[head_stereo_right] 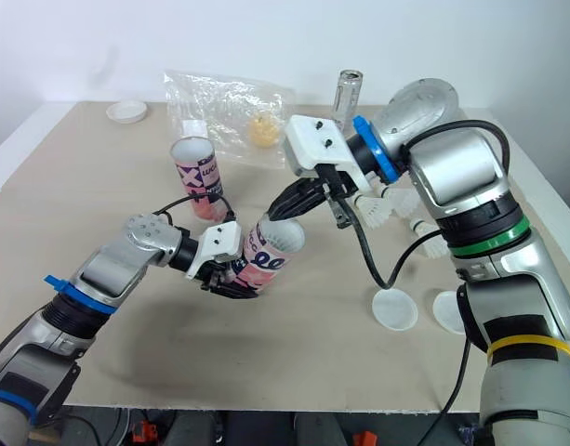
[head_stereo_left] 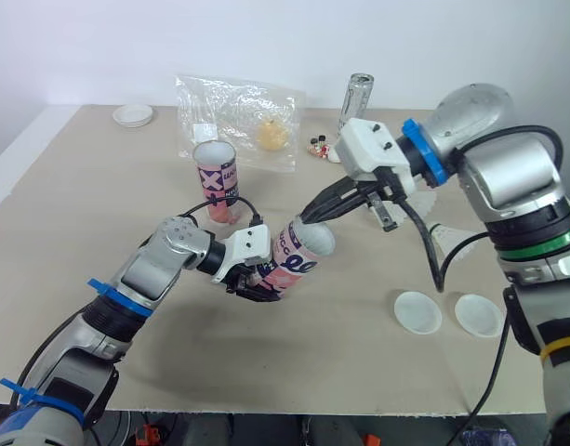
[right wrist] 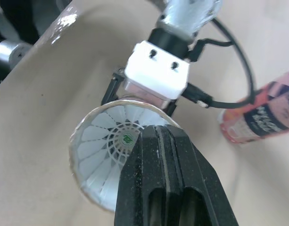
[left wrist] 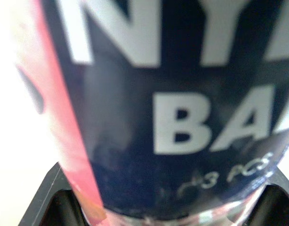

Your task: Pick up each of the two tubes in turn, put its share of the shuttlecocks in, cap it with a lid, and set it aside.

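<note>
My left gripper [head_stereo_left: 251, 281] is shut on a pink and dark tube [head_stereo_left: 299, 253], held tilted above the table with its open mouth toward the right arm. In the left wrist view the tube [left wrist: 172, 103] sits between the two fingers. My right gripper [head_stereo_left: 309, 216] is shut, with its tips at the tube's mouth. The right wrist view shows a white shuttlecock [right wrist: 105, 157] lying inside the mouth, just past the closed fingertips [right wrist: 158, 141]. A second tube [head_stereo_left: 216, 178] stands upright and open behind. Two white lids [head_stereo_left: 417, 312] [head_stereo_left: 478, 315] lie at the right front.
Loose shuttlecocks [head_stereo_left: 445, 238] lie on the table under my right arm. A crumpled plastic bag [head_stereo_left: 240, 119], a clear bottle [head_stereo_left: 358, 97], a small figure [head_stereo_left: 317, 144] and a small white dish [head_stereo_left: 133, 114] stand along the far edge.
</note>
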You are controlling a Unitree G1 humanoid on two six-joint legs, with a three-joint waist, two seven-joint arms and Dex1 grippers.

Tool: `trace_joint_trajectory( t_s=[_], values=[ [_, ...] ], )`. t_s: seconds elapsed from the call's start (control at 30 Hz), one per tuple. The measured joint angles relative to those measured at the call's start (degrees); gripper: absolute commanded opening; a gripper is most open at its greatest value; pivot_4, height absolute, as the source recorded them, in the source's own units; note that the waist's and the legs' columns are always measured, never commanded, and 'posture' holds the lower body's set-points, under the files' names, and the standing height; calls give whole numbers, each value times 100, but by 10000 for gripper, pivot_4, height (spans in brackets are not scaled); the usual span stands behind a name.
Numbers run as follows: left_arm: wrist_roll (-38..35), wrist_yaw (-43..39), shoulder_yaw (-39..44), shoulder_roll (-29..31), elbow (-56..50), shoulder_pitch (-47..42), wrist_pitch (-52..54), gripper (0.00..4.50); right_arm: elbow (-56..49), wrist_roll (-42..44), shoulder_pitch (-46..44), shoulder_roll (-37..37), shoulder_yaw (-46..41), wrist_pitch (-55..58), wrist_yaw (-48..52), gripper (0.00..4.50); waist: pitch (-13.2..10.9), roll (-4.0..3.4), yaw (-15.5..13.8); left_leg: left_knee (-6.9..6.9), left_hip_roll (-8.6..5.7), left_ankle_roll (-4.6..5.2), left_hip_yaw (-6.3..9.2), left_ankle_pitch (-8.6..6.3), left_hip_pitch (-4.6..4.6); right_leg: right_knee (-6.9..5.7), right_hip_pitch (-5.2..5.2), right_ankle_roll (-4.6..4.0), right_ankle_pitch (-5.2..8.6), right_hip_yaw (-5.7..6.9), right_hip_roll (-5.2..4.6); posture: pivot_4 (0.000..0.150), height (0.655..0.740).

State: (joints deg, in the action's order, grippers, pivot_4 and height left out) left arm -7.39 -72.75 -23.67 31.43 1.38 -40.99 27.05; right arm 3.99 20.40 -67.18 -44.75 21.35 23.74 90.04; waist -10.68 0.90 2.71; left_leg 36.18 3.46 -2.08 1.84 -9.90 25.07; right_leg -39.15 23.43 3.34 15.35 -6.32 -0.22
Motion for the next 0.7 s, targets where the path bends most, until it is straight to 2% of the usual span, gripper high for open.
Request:
trace_joint_trajectory(
  t_s=[0.17,0.23,0.33,0.43,0.6,0.67,0.7],
  values=[
    [-21,301,133,-254,110,83,-266,29209,-355,570,998,-319,-1348,1009,-881,153,-1,2,-22,2,-11,0,0,0,4,5,-4,6,0,-1,-13,1500,7400],
    [-128,512,323,-490,194,175,-417,29209,-668,789,1774,-397,-2190,1413,-1541,153,0,4,-52,2,-11,1,6,0,6,6,-7,8,2,3,-14,1500,7400],
    [-208,632,444,-564,260,326,-498,29209,-894,1019,2745,-630,-2930,2008,-2064,153,-1,3,-66,2,-17,1,3,0,7,6,-5,10,2,-1,-17,1500,7400],
    [-288,753,581,-715,301,425,-634,29209,-1460,1273,3817,-906,-3467,2470,-2293,9556,-1,1,-58,-1,-18,2,2,-1,4,6,-6,12,3,-3,-17,1500,7400],
    [-569,1122,924,-1259,316,717,-934,29209,-1894,1389,5088,-1241,-3760,2635,-2369,34608,1,-2,-24,14,-19,2,-1,-1,-1,6,-15,58,15,-7,-18,1500,7400],
    [-661,1275,1045,-1421,311,1009,-1122,29209,-1957,1304,5490,-1466,-3760,2621,-2356,42934,1,-3,-1,16,-18,3,-5,0,-3,7,-15,60,8,-12,-16,1500,7400],
    [-670,1366,1083,-1515,294,1163,-1233,29209,-1959,1263,5626,-1565,-3747,2602,-2357,44434,2,-5,1,16,-18,3,-9,0,-7,7,-17,63,6,-17,-17,1500,7400]
  ],
)
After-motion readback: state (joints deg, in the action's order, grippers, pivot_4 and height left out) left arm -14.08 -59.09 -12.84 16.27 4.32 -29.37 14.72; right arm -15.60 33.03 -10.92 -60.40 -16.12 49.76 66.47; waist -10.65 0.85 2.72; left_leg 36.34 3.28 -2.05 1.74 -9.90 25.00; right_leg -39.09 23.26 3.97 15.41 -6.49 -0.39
